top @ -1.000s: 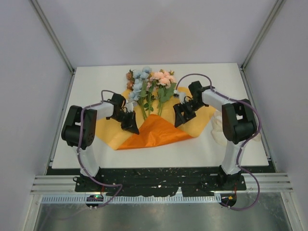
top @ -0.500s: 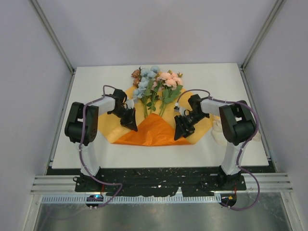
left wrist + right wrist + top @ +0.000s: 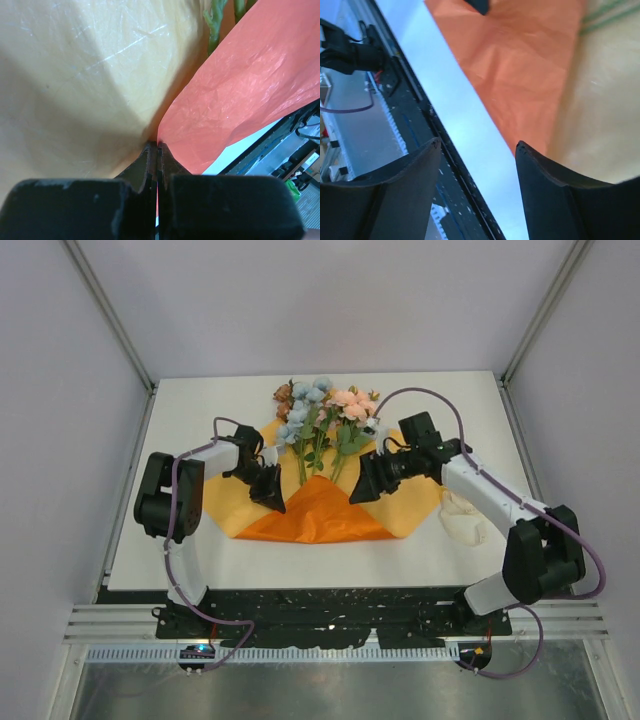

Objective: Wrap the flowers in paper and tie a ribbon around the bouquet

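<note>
The flowers (image 3: 322, 418) lie at the back of the table with their green stems (image 3: 214, 26) running onto the orange paper (image 3: 322, 517). The front of the sheet is folded up over the stems, and its paler underside (image 3: 228, 508) shows at both sides. My left gripper (image 3: 272, 498) is shut on the paper's fold at the left, pinching it (image 3: 157, 146) between the pale face (image 3: 75, 75) and the orange face (image 3: 240, 75). My right gripper (image 3: 361, 489) hovers open over the fold's right side, nothing between its fingers (image 3: 479, 144). The cream ribbon (image 3: 463, 519) lies bunched at the right.
The white table (image 3: 180, 420) ends at a black front rail (image 3: 320, 600), which also shows in the right wrist view below the rail edge (image 3: 415, 95). Grey walls close in the table on three sides.
The paper was turned slightly and the flowers slid right a little. My right arm swung its elbow out to the right, uncovering the ribbon, and its gripper rose leftward.
</note>
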`<move>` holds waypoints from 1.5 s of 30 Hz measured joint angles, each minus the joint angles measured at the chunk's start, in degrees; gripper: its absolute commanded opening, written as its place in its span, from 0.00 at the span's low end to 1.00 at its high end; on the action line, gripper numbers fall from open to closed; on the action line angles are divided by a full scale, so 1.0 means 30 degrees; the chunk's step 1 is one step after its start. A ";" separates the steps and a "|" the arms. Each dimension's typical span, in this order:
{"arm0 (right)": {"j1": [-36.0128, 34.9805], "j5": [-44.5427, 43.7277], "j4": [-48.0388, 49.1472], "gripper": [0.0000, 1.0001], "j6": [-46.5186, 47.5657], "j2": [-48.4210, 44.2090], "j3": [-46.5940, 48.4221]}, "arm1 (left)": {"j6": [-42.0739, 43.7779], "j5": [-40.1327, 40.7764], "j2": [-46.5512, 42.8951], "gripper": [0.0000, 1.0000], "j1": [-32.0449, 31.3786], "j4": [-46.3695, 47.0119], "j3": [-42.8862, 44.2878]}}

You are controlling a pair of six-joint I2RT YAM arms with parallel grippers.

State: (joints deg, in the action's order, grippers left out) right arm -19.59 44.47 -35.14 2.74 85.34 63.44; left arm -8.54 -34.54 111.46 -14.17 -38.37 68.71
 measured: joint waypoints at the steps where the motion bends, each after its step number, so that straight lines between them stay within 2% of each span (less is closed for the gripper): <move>1: -0.0583 0.0299 0.0510 0.58 -0.0401 -0.0160 -0.0124 | 0.0000 0.0007 0.0000 0.00 0.0000 0.0000 0.0000; 3: -0.2011 0.0962 0.1916 0.53 -0.1413 -0.0066 -0.0707 | -0.0007 0.0007 0.0000 0.00 0.0000 0.0000 0.0000; 7: -0.3643 0.1894 0.4087 0.55 -0.3140 0.1632 -0.2630 | -0.0029 0.0015 0.0000 0.00 0.0000 0.0000 0.0000; 13: -0.3315 0.1843 0.6506 0.56 -0.5144 0.5013 -0.4707 | -0.0073 0.0015 -0.0036 0.00 0.0007 0.0066 -0.0058; 18: -0.2419 0.2958 0.8255 0.57 -0.7031 0.5916 -0.5530 | -0.0080 0.0138 -0.0270 0.01 0.0015 0.0270 -0.0328; 22: -0.1894 0.3738 0.9063 0.58 -0.7963 0.6317 -0.5836 | -0.0117 0.0087 -0.0969 0.47 0.0277 0.0984 -0.1188; 24: -0.1705 0.4197 0.9245 0.58 -0.8298 0.6637 -0.5843 | -0.0612 -0.0561 -0.2448 0.69 0.1122 0.2004 -0.2739; 25: -0.1617 0.4437 0.9340 0.58 -0.8480 0.6812 -0.5843 | -0.0867 -0.0823 -0.3512 0.74 0.1814 0.2608 -0.3672; 28: -0.1479 0.4969 0.9566 0.59 -0.8852 0.7147 -0.5836 | -0.2040 -0.1690 -0.8014 0.77 0.4459 0.4175 -0.6288; 31: -0.1443 0.5085 0.9697 0.60 -0.9114 0.7191 -0.5843 | -0.3235 -0.2681 -1.2495 0.77 0.5588 0.5639 -0.7541; 34: -0.1443 0.5093 0.9785 0.61 -0.9406 0.7227 -0.5850 | -0.6207 -0.4029 -1.6407 0.78 0.4743 0.8867 -1.0083; 36: -0.1428 0.5195 0.9865 0.61 -0.9559 0.7300 -0.5850 | -0.8794 -0.4233 -1.7952 0.84 0.3082 1.2014 -1.3158; 38: -0.1421 0.5333 0.9981 0.62 -0.9624 0.7410 -0.5843 | -1.0652 -0.3767 -1.8200 0.87 0.1290 1.3981 -1.5599; 40: -0.1392 0.5479 0.9989 0.62 -0.9653 0.7526 -0.5807 | -1.1803 -0.2994 -1.7478 0.87 -0.0284 1.4302 -1.6925; 42: -0.1355 0.5581 1.0003 0.63 -0.9683 0.7577 -0.5792 | -1.2604 -0.2353 -1.6371 0.88 -0.1406 1.4360 -1.6954; 45: -0.1333 0.5690 1.0018 0.64 -0.9690 0.7650 -0.5770 | -1.3216 -0.1690 -1.4542 0.88 -0.1741 1.4739 -1.5926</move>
State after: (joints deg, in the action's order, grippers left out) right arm -23.59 61.54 -5.08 -26.33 108.29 46.13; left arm -48.18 -39.62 67.83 -19.40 5.85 20.93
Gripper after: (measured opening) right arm 0.622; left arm 0.873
